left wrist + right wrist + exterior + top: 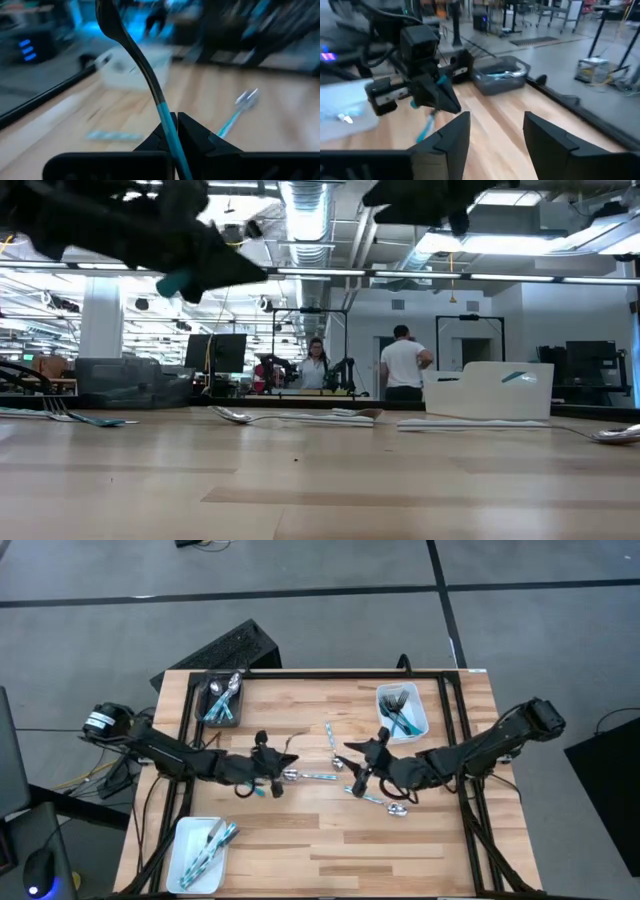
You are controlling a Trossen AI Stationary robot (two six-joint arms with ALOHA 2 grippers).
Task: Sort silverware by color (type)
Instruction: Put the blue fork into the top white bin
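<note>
My left gripper point(268, 780) hangs above the table's middle left, shut on a spoon point(135, 55) with a teal handle and a dark-looking bowl. My right gripper point(358, 778) hovers open at the middle right with nothing between its fingers point(455, 135), facing the left gripper point(437, 95). Loose silverware lies flat on the wood: one piece point(312, 776) between the grippers, one point(330, 735) farther back, one point(372, 799) point(397, 809) near the right gripper. In the low view the spoon's teal handle end point(180, 281) sticks out under the left gripper. My left gripper pinches the spoon's teal handle point(167, 125) between its two fingers. The fingers point roughly level toward the table's right side. The bowl end point(110, 20) slants up and out beyond the fingertips. The spoon is lifted clear of the table.
A dark grey bin point(222, 700) with silverware stands at the far left. A white tray point(402, 710) holding forks sits at the far right, and another white tray point(200, 852) with silverware at the near left. In the low view, people stand in the room behind point(403, 360).
</note>
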